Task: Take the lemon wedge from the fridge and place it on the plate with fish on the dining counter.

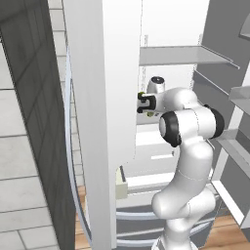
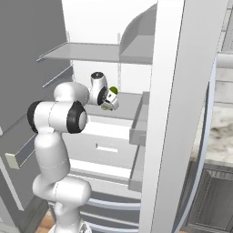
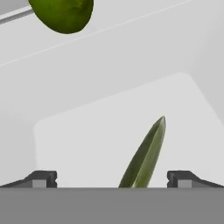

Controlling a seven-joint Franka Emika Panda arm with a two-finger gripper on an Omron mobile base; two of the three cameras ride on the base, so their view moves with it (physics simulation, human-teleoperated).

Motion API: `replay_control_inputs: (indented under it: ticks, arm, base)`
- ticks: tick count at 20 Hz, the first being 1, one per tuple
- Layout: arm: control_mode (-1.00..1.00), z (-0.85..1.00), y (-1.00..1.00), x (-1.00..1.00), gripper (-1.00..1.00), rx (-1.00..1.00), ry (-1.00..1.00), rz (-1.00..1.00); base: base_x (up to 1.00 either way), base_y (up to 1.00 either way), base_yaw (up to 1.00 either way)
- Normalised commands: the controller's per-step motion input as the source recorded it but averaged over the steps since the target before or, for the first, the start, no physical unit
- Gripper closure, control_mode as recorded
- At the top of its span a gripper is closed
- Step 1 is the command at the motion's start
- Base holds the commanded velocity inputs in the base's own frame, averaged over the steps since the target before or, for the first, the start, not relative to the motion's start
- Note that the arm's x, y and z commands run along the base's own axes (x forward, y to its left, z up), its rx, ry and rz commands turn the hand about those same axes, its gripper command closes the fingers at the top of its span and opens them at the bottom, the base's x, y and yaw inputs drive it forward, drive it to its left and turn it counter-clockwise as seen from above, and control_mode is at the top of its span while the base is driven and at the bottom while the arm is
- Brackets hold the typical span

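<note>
The fridge (image 1: 102, 97) stands open with its white interior (image 2: 91, 52) showing, and my arm reaches in to a middle shelf (image 2: 129, 103). The lemon wedge (image 3: 146, 157), a thin yellow-green sliver, lies on the white shelf floor in the hand view. It points up between my two fingertips (image 3: 43, 179), a little right of centre. My gripper (image 3: 112, 180) is open, with its jaws wide on either side of the wedge and not touching it. The hand (image 1: 144, 104) (image 2: 109, 101) sits low over the shelf. The plate and fish are out of view.
A round green fruit (image 3: 63, 15) lies farther back on the same shelf. An upper shelf (image 1: 185, 54) hangs above the hand. The fridge doors (image 2: 168, 113) flank the arm closely on both sides, with door bins (image 1: 241, 97) at the right. A marble counter top (image 2: 223, 132) shows past the right door.
</note>
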Motion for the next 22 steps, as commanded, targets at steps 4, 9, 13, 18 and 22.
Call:
replay_control_inputs:
  ticks: [4, 9, 13, 18, 22]
  arm:
    - [-1.0, -0.02, 0.0, 0.08, -1.0, 0.0, 0.0, 0.0]
    - [-1.0, -0.23, 0.0, 0.0, -1.0, 0.0, 0.0, 0.0]
    - [-1.0, -0.1, 0.0, 0.0, 1.0, 0.0, 0.02, 0.0]
    - [-1.0, 0.0, 0.0, 0.0, 1.0, 0.0, 0.0, 0.0]
    - [-1.0, 0.0, 0.0, -0.01, 1.0, 0.0, 0.0, 0.0]
  base:
    - [0.0, 0.0, 0.0]
    - [0.0, 0.0, 0.0]
    - [0.0, 0.0, 0.0]
    - [0.0, 0.0, 0.0]
    - [0.0, 0.0, 0.0]
